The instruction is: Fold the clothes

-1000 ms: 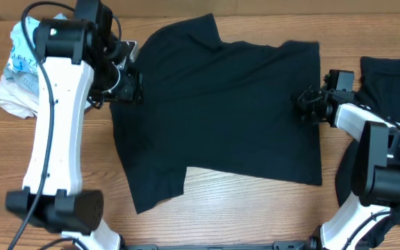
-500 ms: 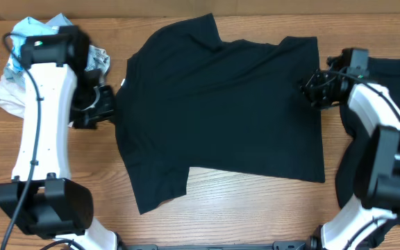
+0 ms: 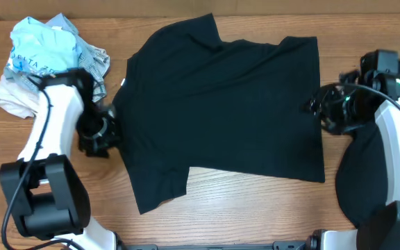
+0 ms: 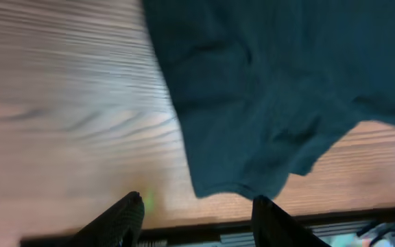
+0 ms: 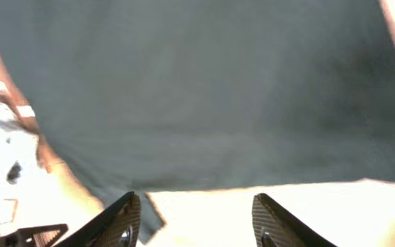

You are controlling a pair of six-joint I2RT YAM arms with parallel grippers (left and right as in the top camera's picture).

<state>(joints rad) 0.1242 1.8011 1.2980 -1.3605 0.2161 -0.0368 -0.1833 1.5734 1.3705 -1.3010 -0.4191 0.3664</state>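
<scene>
Bare wooden bench (image 3: 255,208) lay free across the lower centre, below the spread black short-sleeved T-shirt (image 3: 228,104). A crumpled heap of white and pale-blue cloth (image 3: 40,62) blocked the upper left; another black garment (image 3: 358,167) crowded the right edge.

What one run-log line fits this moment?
T-shirt: spread flat | left gripper: open, empty, beside left edge | right gripper: open, empty, beside right edge

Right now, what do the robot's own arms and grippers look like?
Both arms have white links between black joints, with a thin black cable along each. The left arm ends in a black left gripper. The right arm, showing a small green light, ends in a black right gripper. The fingers are dark and tapered.
</scene>
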